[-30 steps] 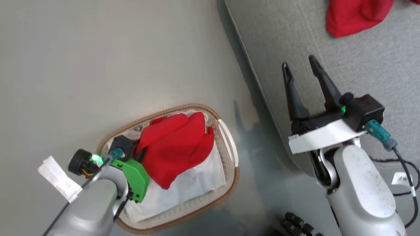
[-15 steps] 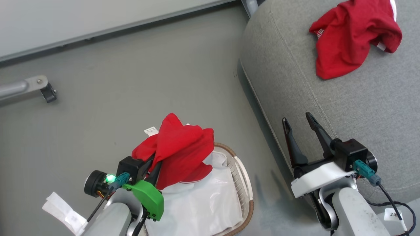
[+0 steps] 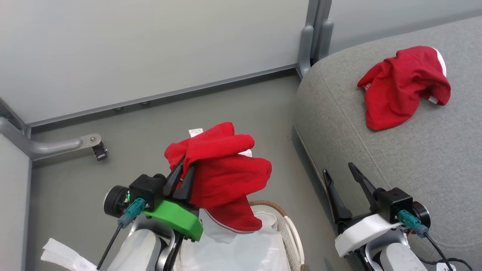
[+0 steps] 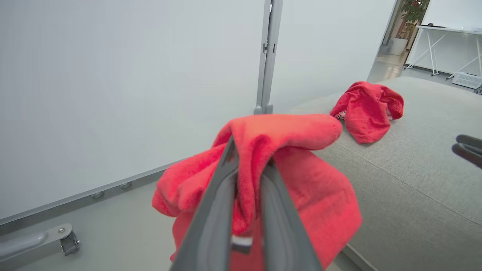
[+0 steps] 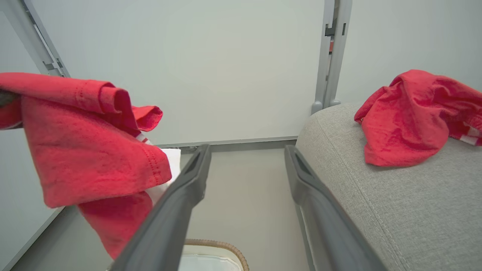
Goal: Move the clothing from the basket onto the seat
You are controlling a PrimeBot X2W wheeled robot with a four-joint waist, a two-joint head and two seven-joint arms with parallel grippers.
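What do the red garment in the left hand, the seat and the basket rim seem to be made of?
The red garment looks like soft matte knit cloth, maybe cotton: it folds limply over the left hand. The seat looks like grey woven upholstery with a stitched seam. The basket rim looks brown and braided, maybe plastic or wicker; too little shows.

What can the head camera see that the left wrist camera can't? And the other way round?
Head camera's extra: the basket down below the arm. Left wrist camera's extra: a plant and a white table far off. Both share: the left gripper shut on one red shirt up in the air, a second red shirt lying on the grey sofa, and the pale wall behind.
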